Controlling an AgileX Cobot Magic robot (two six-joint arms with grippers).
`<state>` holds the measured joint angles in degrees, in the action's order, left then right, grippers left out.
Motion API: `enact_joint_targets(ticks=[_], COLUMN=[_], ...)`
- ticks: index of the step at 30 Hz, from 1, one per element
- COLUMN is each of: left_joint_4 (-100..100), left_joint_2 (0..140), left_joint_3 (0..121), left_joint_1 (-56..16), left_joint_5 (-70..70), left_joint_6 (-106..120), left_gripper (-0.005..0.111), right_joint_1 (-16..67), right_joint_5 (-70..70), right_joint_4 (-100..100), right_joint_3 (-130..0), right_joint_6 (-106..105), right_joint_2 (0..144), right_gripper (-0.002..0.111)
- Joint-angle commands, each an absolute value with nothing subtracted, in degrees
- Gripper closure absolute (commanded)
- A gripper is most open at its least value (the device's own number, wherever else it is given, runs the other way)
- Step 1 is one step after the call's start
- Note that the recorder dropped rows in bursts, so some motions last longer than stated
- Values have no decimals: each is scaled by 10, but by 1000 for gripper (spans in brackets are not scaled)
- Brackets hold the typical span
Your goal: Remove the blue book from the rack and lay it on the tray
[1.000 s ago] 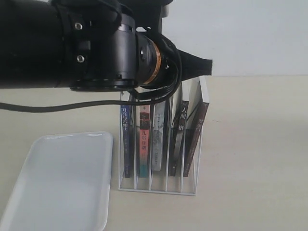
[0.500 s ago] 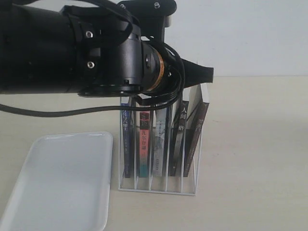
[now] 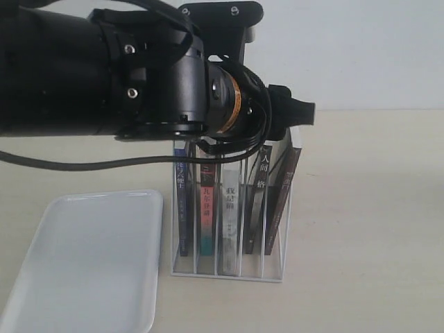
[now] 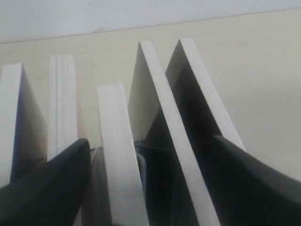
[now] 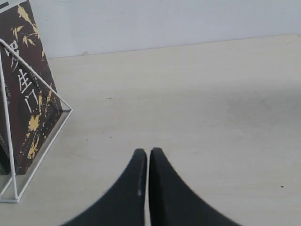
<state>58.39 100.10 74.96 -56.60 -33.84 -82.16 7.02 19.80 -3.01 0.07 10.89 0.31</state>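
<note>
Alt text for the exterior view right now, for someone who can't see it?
A black left arm reaches in from the left, its claw over the top of a white wire rack of five standing books. The blue book stands in the leftmost slot; a white tray lies flat on the table left of the rack.

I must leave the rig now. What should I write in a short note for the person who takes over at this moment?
Left gripper: open over the top edges of the books in the rack, holding nothing.
Right gripper: shut, empty, above the bare table beside the rack.
Blue book: upright in the rack's leftmost slot in the exterior view, not gripped.
Tray: left of the rack, no book on it.
Done: nothing yet.
Left: grip the blue book, lift it out, lay it on the tray.
</note>
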Motion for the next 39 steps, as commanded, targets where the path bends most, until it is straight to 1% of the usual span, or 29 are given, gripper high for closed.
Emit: enact_joint_targets(ticks=[1,11,14,18,26,32,39], left_joint_4=[579,584,554,484,437,426,418], left_joint_2=[996,940,917,905,935,958,974], left_joint_3=[753,753,753,753,753,753,753], left_joint_1=[-565,-565,-566,-566,-566,-566,-570], left_joint_5=[-343,-336,-304,-236,-220,-167,-198], left_joint_6=[-813,-796,-777,-722,-693,-693,-669], left_gripper=[37,37,37,40,40,40,40], right_joint_1=[70,70,70,70,70,70,70], right_joint_5=[191,191,191,191,191,191,191], right_joint_4=[-33,-33,-33,-33,-33,-33,-33], right_joint_3=[0,0,0,0,0,0,0], right_joint_6=[105,105,105,105,105,105,105], right_joint_2=[0,0,0,0,0,0,0], right_gripper=[107,107,107,107,107,107,107])
